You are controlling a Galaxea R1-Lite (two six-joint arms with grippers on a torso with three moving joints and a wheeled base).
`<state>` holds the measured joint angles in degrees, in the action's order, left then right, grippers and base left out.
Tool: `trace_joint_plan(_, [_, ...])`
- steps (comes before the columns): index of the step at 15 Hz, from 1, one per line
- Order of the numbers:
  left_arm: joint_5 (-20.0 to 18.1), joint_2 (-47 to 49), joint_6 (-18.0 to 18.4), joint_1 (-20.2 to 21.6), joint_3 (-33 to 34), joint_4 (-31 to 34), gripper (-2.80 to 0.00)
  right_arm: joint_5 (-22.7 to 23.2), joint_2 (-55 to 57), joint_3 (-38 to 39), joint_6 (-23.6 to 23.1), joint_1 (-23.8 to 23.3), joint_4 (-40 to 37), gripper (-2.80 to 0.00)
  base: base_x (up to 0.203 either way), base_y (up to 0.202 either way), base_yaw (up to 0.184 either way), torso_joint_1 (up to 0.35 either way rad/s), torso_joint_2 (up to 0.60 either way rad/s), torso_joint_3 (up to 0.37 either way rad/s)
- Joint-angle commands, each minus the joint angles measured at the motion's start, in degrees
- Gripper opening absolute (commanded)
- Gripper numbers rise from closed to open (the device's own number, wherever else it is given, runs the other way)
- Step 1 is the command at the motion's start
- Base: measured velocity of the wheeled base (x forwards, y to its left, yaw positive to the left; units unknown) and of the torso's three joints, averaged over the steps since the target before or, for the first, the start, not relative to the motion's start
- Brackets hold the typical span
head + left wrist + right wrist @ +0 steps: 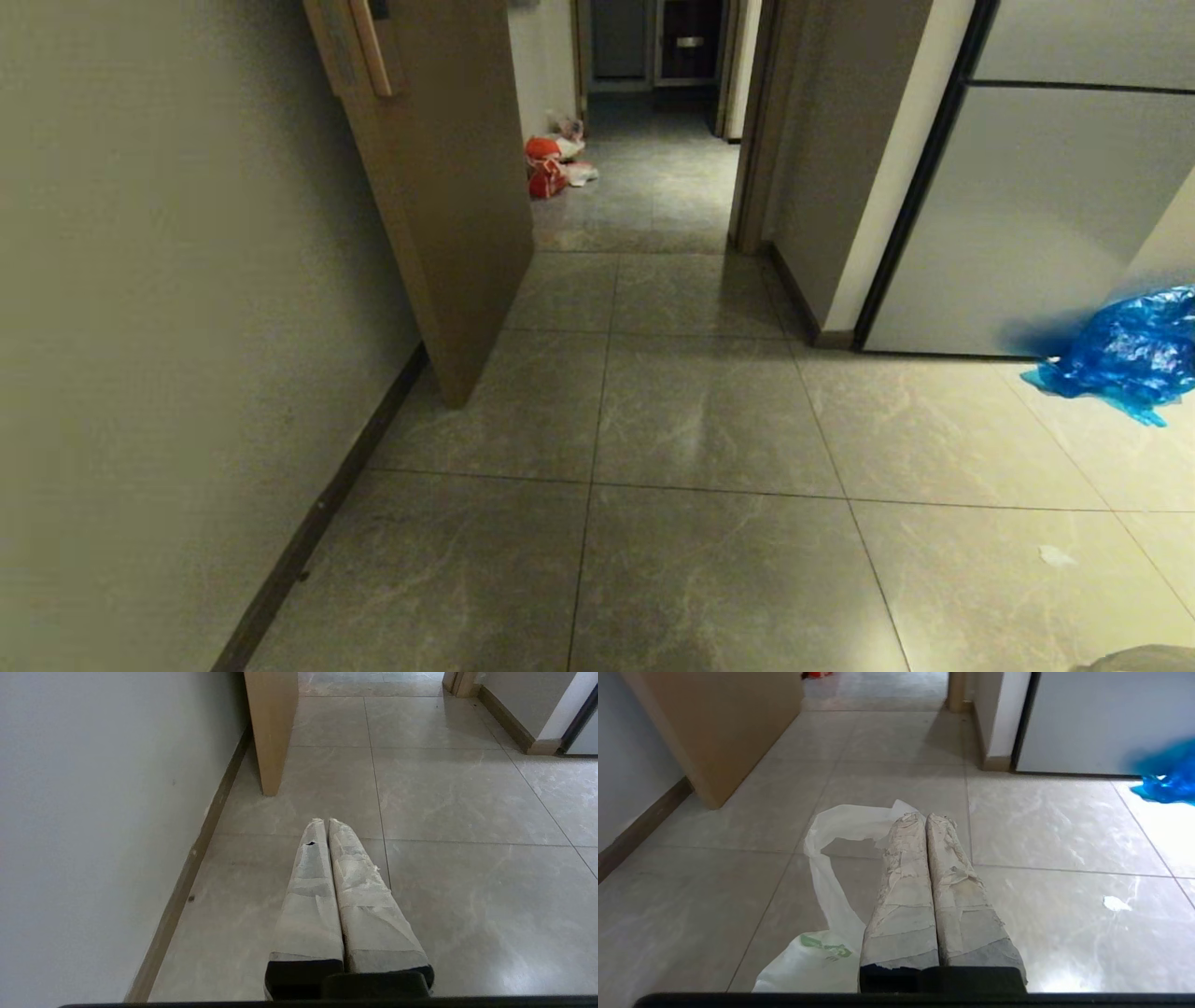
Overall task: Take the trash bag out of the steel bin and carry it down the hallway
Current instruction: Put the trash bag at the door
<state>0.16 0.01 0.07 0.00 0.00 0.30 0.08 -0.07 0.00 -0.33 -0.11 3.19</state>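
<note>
Right wrist view shows the right pincer clamped on the white bag – a handle loop juts from its tips and the rest hangs below, over the hallway tiles. Left pincer – fingers together, empty – points along the wall toward an open door.

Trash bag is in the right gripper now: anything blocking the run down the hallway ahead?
Nothing lies on the tiles straight ahead. The trash bag hangs from the shut right gripper. The open wooden door juts in from the left and narrows the doorway. Beyond it, an orange-red bag sits by the left wall. The blue plastic lies off right.
</note>
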Motion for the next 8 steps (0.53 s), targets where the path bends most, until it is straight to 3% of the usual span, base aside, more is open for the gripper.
trace_joint_plan(1, [0.0, 0.1, 0.0, 0.0, 0.0, 0.1, -2.8, 0.0, 0.0, 1.4, 0.0, 0.0, 0.1, -2.8, 0.191, 0.0, 0.0, -0.002, 0.0, 0.002])
trace_joint_plan(8, [0.0, 0.1, 0.0, 0.0, 0.0, 0.1, -2.8, 0.0, 0.0, 1.4, 0.0, 0.0, 0.1, -2.8, 0.192, 0.0, 0.002, 0.001, 0.0, 0.003])
